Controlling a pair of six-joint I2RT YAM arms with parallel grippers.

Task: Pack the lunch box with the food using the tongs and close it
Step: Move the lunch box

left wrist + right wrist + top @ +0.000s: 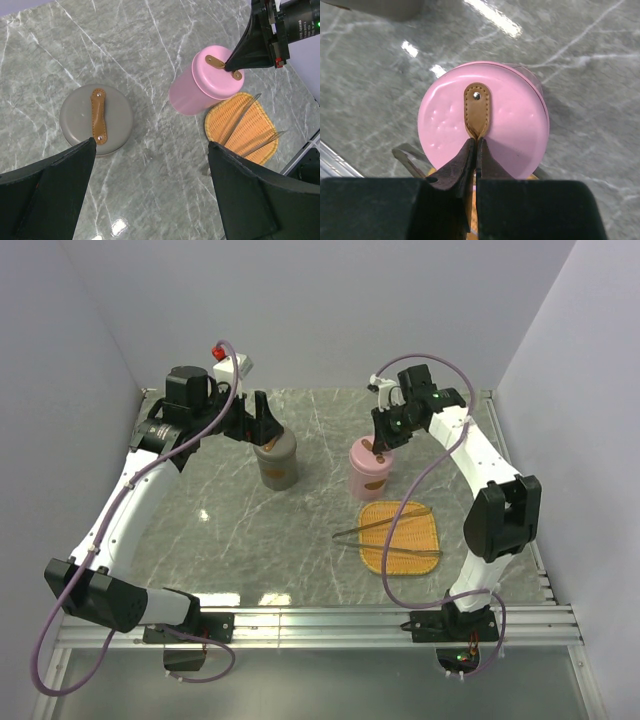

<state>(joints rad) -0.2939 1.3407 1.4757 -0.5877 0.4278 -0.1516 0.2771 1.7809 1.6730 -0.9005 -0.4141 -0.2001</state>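
Note:
A pink round lunch box [370, 475] stands mid-table with its lid [445, 120] on. My right gripper [476, 142] is shut on the lid's brown leather strap [477, 107], pinching its middle from above. The same grip shows in the left wrist view, right gripper [234, 67] on the pink lunch box [200, 82]. The silver tongs [390, 532] lie across the orange woven tray [372, 555]. My left gripper [152, 145] hangs open, with nothing between its fingers, over the table beside a grey round lunch box [75, 112]. The food is out of view.
The grey lunch box [278, 462] stands left of the pink one, lid on, with a brown strap [98, 116]. The tray [220, 120] with the tongs [240, 120] lies just in front of the pink box. Grey walls enclose the marble table.

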